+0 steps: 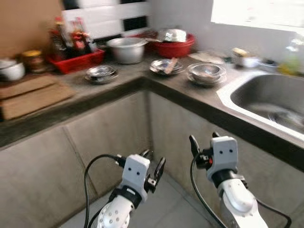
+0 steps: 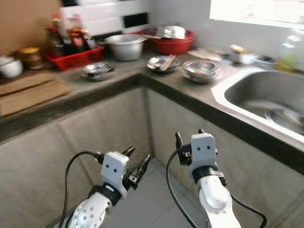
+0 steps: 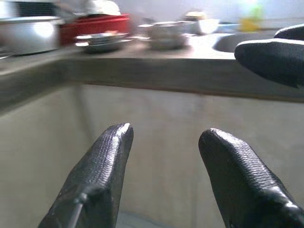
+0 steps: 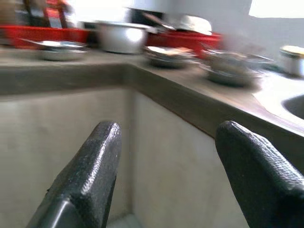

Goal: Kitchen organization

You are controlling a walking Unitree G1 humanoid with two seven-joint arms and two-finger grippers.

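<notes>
I face an L-shaped kitchen counter (image 1: 118, 88) with a corner. On it lie steel dishes: a stack of plates (image 1: 100, 73) at the left, a bowl with a utensil (image 1: 166, 66) in the middle, stacked steel bowls (image 1: 205, 72) to the right. Behind stand a steel pot (image 1: 126, 49) and a red basin (image 1: 173, 46) with a lid. My left gripper (image 1: 154, 164) and right gripper (image 1: 204, 138) hang below the counter edge, both open, holding nothing.
A steel sink (image 1: 268, 102) lies at the right. A red tray with sauce bottles (image 1: 75, 47) stands at the back left, beside a jar (image 1: 32, 60) and a white bowl (image 1: 12, 70). Cardboard sheets (image 1: 31, 95) lie on the left counter. Tiled floor (image 1: 161, 209) lies below.
</notes>
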